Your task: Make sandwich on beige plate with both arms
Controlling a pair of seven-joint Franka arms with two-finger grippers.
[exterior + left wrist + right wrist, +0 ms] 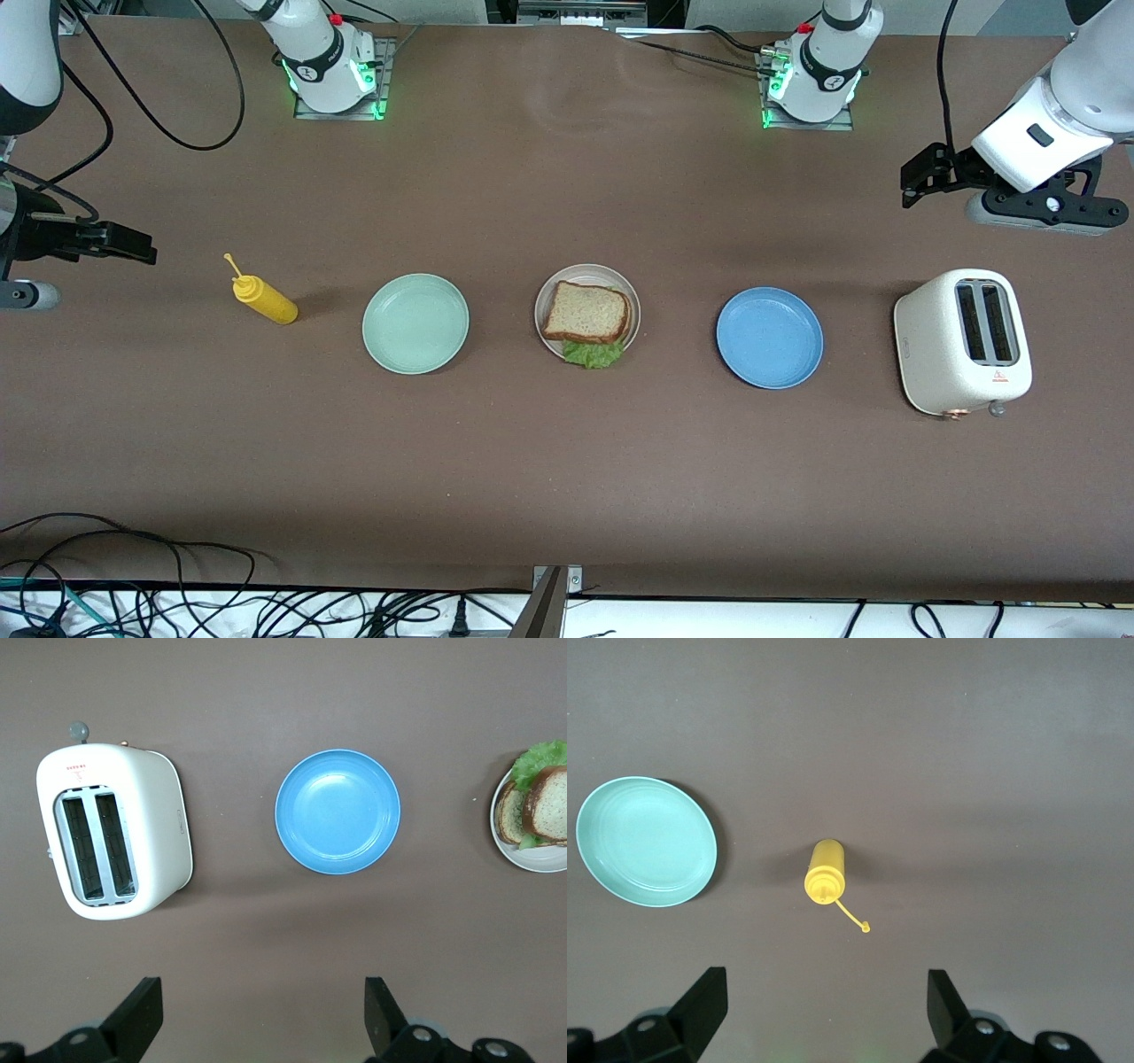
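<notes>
Evidently the build is looking finished, so the step in hand is judged to be a clean retreat and a check of the stack. Spanning everything is the brown table [567, 461], and both arms are waiting at its ends. Up at the left arm's end the white toaster [963, 341] is standing with both slots empty. In the middle of the row the beige plate [586, 310] is carrying the sandwich [588, 317]: a brown slice is lying on top, and ruffled green lettuce [594, 354] is poking out over the rim on the side nearer the front camera. In the left wrist view the lower slice is peeking from under the upper one, so the two are sitting slightly offset. The blue plate [769, 338] is lying between the beige plate and the toaster, and the mint green plate [415, 322] is lying toward the right arm's end; both are bare. Beside the mint green plate, the yellow squeeze bottle [263, 299] is standing upright.

The left gripper [264, 1020] is hanging over bare table near the toaster, its fingers spread wide and holding nothing. The right gripper [824, 1014] is hovering over bare table near the bottle, likewise spread wide and empty.

Doing this well means keeping both arms high, steering clear of the toaster and bottle, and leaving the offset stack alone.
</notes>
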